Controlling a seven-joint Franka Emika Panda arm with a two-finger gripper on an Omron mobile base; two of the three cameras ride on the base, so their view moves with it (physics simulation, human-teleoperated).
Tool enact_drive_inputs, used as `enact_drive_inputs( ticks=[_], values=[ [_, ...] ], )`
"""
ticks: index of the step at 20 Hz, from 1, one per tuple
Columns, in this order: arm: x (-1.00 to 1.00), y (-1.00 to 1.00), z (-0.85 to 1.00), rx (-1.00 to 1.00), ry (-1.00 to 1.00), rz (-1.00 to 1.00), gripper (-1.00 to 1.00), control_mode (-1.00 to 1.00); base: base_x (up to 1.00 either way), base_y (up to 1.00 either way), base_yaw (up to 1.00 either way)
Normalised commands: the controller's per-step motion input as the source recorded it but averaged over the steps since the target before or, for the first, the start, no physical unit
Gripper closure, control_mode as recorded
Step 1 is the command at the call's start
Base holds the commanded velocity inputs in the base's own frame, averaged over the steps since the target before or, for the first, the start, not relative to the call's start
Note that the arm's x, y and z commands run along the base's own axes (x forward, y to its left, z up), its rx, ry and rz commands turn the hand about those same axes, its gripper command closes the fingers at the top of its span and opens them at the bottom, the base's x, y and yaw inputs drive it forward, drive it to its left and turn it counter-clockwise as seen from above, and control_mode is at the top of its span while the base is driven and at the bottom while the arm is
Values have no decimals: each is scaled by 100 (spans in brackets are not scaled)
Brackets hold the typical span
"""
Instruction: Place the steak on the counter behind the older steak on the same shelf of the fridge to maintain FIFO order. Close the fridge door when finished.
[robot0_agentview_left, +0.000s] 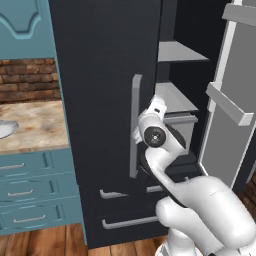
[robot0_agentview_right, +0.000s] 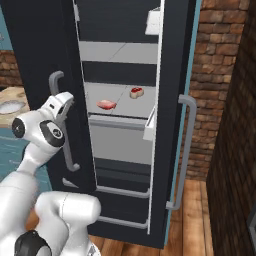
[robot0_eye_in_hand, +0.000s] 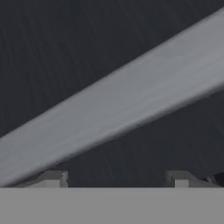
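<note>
While jaws gape, both steaks (robot0_agentview_right: 136, 92) lie shelved.

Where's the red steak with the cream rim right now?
In the right base view, the steak lies on the fridge shelf above the grey drawer, behind and right of the older steak, not touching it.

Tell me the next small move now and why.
Probably keep pushing the left door, which is still ajar, until it shuts. Both steaks already lie on the shelf, red one behind pink.
</note>
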Motion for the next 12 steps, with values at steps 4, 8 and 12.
enact_drive_inputs(
  ticks=[4, 8, 12],
  values=[
    [83, -3, 0, 0, 0, 6, -100, -100, 0, 0, 0],
    [79, -1, 0, 0, 0, 8, -100, -100, 0, 0, 0],
    [70, 0, 4, 0, 0, 11, -100, -100, 0, 0, 0]
  ],
)
